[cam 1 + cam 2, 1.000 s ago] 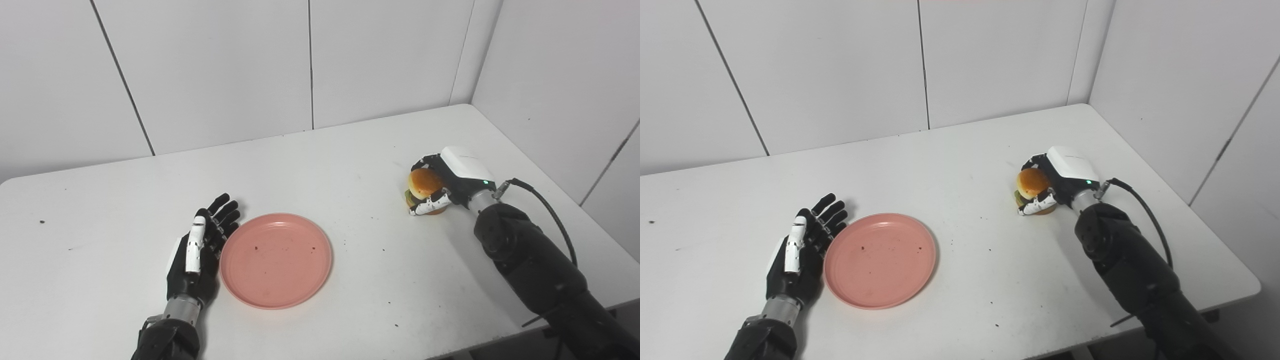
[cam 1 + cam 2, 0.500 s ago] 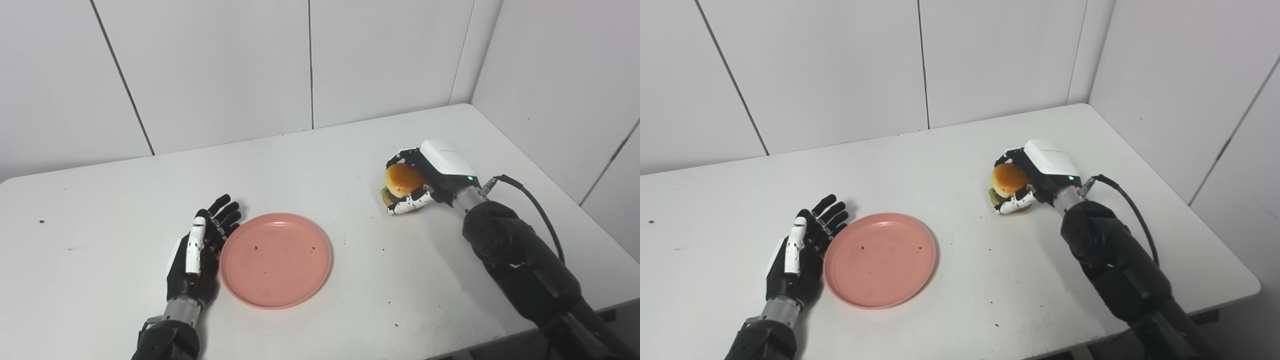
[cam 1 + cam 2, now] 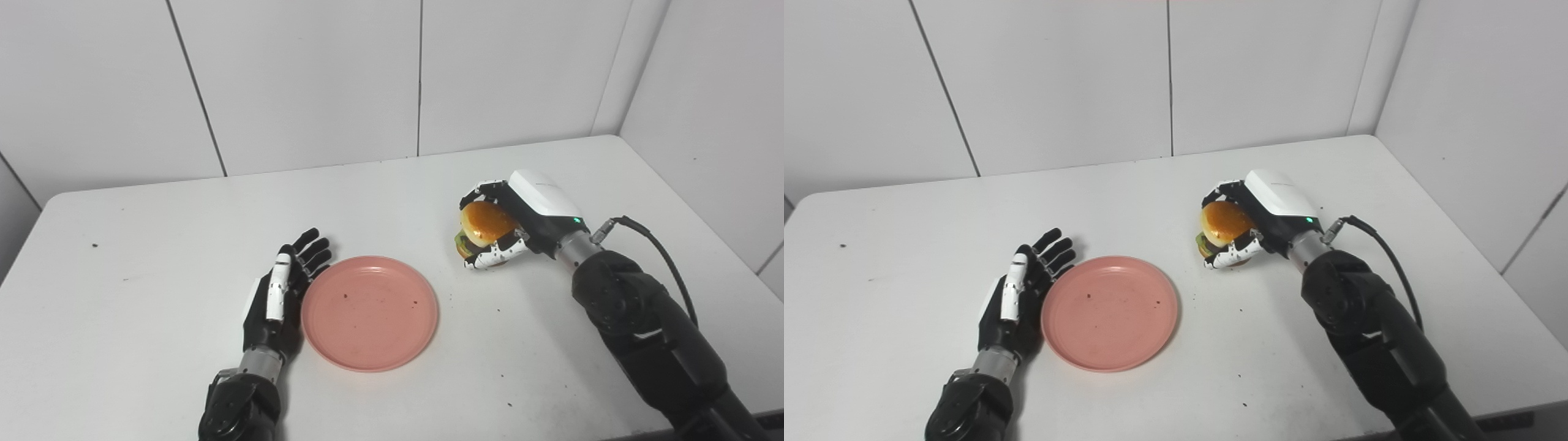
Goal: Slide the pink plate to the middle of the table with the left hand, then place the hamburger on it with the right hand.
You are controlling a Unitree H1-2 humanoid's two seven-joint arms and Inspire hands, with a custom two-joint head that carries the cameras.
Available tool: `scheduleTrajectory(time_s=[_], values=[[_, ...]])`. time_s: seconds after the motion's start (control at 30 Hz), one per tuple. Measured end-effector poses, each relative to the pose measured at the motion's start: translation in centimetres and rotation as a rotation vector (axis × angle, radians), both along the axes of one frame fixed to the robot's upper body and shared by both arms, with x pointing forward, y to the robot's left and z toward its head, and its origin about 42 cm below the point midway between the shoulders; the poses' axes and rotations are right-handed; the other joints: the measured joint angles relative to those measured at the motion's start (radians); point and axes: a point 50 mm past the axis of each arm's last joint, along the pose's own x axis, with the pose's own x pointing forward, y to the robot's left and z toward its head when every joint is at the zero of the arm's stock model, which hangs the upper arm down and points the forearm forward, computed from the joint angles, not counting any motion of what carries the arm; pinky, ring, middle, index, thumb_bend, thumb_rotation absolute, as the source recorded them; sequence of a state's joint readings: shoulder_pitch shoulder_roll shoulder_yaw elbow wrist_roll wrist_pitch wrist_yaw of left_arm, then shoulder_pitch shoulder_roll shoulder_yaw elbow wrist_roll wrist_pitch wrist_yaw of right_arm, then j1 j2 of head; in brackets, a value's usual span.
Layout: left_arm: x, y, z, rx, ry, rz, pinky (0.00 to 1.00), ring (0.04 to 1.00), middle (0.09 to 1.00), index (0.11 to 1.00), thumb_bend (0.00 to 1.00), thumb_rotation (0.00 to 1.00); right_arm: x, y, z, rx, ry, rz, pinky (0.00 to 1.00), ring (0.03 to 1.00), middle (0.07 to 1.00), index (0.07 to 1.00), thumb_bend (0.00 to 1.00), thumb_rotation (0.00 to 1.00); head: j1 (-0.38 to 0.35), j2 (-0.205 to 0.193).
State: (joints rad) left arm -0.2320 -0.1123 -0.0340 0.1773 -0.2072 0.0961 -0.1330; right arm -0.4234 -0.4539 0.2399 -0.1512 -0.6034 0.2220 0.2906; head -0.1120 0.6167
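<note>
Nearest the front edge of the bench (image 3: 122, 380): left arm (image 3: 242, 404) in from the bottom, dark, ending in the left hand (image 3: 278, 303). Turned on its side on the bench, fingers (image 3: 309, 251) stretched out and slightly spread, pointing toward the far edge, holding nothing. Just beside the left rim of the plate (image 3: 369, 313), touching it or nearly so; contact not clear from either view.

Pink, round, shallow, resting flat about midway between the left and right edges of the bench, closer to the front edge than the far one. A few dark specks inside, otherwise bare.

Right arm (image 3: 649, 331) in from the bottom right corner, dark and thick, a black cable (image 3: 658, 251) looping from the wrist. Reaching leftward across the right half of the bench.

Farther back: right hand (image 3: 520, 220), white-backed, green light lit near the wrist, fingers curled tight round the burger (image 3: 484, 228). Orange bun on top, green layer below, tilted toward the plate. Held to the right of the plate and beyond its far rim, well apart from it. Whether lifted clear of the bench or resting on it, hard to tell.

Scattered dark crumbs across the white bench top. White panelled walls (image 3: 306, 79) behind the far edge and along the right edge.
</note>
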Motion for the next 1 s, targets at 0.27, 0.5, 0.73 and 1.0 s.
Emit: scheduleTrajectory(time_s=[0.27, 0.5, 0.73, 1.0], values=[[-0.1, -1.5, -0.1, 0.0, -0.016, 0.039, 0.84, 0.832, 0.806, 0.77, 0.31, 1.0, -0.1, 3.7, -0.5, -0.02, 0.008, 0.137, 0.22, 0.295, 0.477, 0.604, 0.54, 0.0, 0.089, 0.008], [-0.2, -2.1, -0.4, 0.006, -0.035, 0.056, 0.87, 0.856, 0.826, 0.794, 0.31, 1.0, -0.4, 5.6, -1.3, -0.05, 0.023, 0.218, 0.26, 0.353, 0.48, 0.596, 0.54, 0.0, 0.101, 0.008], [-0.3, -2.5, -0.4, 0.009, -0.037, 0.071, 0.86, 0.844, 0.82, 0.79, 0.3, 1.0, -0.9, 7.2, -2.1, -0.073, 0.056, 0.296, 0.22, 0.296, 0.475, 0.596, 0.55, 0.0, 0.127, 0.009], [-0.3, -2.7, -0.4, 0.007, -0.039, 0.071, 0.86, 0.859, 0.841, 0.813, 0.32, 1.0, -1.1, 8.8, -3.8, -0.115, 0.094, 0.358, 0.27, 0.344, 0.48, 0.611, 0.54, 0.0, 0.094, 0.015]])
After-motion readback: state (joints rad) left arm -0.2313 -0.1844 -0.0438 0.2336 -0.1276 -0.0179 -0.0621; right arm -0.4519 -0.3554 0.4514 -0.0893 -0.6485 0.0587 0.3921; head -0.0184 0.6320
